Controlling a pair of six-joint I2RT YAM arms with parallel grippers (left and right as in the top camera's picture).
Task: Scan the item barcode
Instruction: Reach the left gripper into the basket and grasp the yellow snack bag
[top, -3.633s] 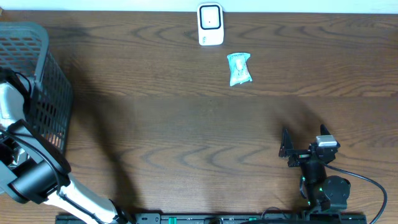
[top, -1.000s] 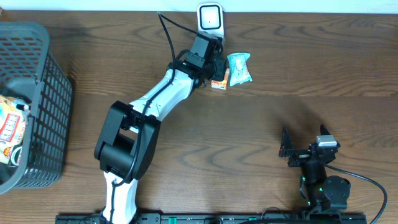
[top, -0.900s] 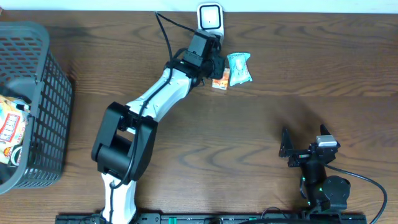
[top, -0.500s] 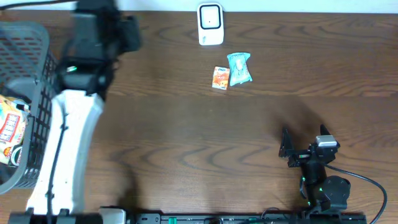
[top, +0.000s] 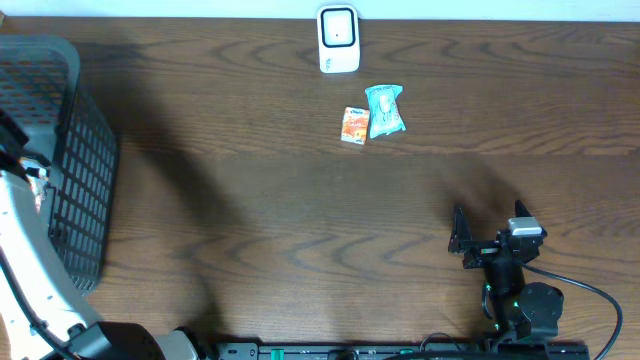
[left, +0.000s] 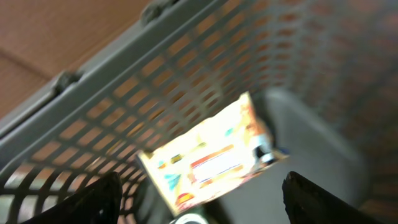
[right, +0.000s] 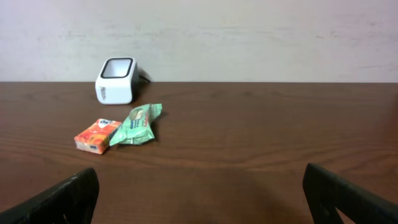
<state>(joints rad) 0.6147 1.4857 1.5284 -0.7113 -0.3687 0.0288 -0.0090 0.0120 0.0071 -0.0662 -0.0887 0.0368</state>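
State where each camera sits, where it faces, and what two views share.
Overhead: above the table, looking down; left arm and right arm show.
Left wrist: on the left arm, looking into the basket at a printed packet; left fingers show.
Right wrist: low, facing the wall across the table; right fingers show.
Shared: overhead and right wrist see the scanner, orange packet and green packet.
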